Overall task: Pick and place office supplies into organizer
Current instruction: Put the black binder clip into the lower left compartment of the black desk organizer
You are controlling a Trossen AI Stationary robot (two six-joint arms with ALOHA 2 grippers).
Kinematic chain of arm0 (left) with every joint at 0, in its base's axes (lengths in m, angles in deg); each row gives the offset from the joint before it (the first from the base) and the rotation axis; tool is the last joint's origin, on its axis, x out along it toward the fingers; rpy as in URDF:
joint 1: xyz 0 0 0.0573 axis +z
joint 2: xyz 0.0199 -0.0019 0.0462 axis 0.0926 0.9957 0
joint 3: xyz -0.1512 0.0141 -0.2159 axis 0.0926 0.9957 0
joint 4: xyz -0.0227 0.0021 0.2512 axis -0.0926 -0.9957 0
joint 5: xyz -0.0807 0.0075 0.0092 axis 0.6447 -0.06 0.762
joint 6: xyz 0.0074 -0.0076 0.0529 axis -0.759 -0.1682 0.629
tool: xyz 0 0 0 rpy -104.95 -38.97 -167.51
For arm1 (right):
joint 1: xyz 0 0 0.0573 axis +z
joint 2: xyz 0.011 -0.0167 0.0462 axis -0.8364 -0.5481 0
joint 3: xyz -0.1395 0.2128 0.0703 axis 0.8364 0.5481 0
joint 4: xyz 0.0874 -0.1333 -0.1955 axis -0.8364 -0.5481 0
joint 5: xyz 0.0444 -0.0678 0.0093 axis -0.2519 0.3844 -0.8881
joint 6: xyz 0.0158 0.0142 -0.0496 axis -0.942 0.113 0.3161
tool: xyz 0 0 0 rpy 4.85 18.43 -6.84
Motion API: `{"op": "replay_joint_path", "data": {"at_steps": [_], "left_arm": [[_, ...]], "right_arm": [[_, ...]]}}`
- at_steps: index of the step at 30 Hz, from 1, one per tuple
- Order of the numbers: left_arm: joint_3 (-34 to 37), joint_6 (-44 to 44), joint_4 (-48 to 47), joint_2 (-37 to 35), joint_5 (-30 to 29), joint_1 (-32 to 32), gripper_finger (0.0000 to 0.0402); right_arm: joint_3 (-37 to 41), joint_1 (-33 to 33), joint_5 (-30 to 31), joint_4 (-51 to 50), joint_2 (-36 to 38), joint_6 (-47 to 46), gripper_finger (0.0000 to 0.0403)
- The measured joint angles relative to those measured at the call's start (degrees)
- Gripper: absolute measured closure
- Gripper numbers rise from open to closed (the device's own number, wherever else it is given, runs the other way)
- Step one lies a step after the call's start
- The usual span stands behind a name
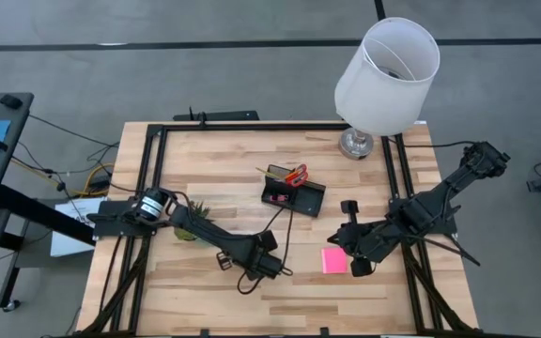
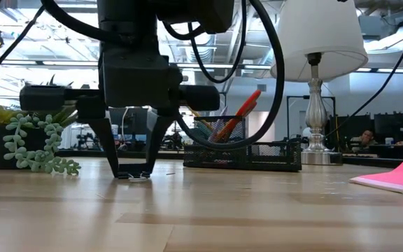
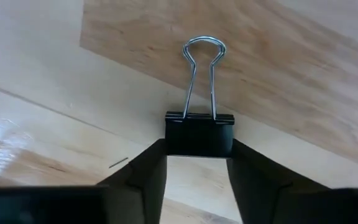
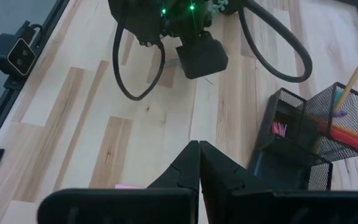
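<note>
A small black binder clip point(image 3: 199, 134) with silver wire handles lies flat on the wood table, also seen low in the low view point(image 2: 135, 176). My left gripper point(image 3: 199, 154) point(image 1: 272, 269) points down over it near the table's middle, shut on its black body. My right gripper point(image 4: 199, 155) point(image 1: 357, 267) is shut and hovers beside the pink sticky pad point(image 1: 334, 261), touching nothing. The black mesh organizer point(image 1: 292, 191) point(image 4: 303, 137) stands farther back and holds red-handled scissors point(image 1: 296, 175) and pens point(image 4: 353, 134). My left gripper pinches the binder clip's black body point(image 3: 199, 144) between its two fingertips, one at each end of the body. The fingers point(image 2: 114, 164) come from above, pointing down. The clip lies flat on the table, its wire handles point(image 3: 204, 74) pointing away from the fingers.
A white-shaded lamp point(image 1: 383, 75) stands at the far right corner. A green plant point(image 2: 37, 147) in a dark pot sits by the left arm point(image 1: 191, 230). The sticky pad point(image 2: 397, 176) lies flat at the right. A black frame point(image 1: 158, 141) edges the table.
</note>
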Motion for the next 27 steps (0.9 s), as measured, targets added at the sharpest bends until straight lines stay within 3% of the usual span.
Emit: {"op": "replay_joint_path", "data": {"at_steps": [2,9,15,27], "left_arm": [[0.00,-0.17,0.04,-0.02,-0.08,0.00,0.0280],[-1.72,-6.24,-0.39,0.40,-4.76,-0.13,0.0281],[-5.03,-2.88,-1.30,0.48,-17.54,1.16,0.0275],[-6.69,-6.06,1.59,0.37,-32.68,12.80,0.0271]], "right_arm": [[0.00,0.00,0.02,0.00,0.00,0.00,0.0403],[0.02,0.00,0.04,0.00,0.00,-0.02,0.0403],[0.02,0.00,0.06,0.03,0.00,-0.02,0.0403],[0.09,-1.44,1.10,0.88,-4.54,-0.05,0.0403]]}}
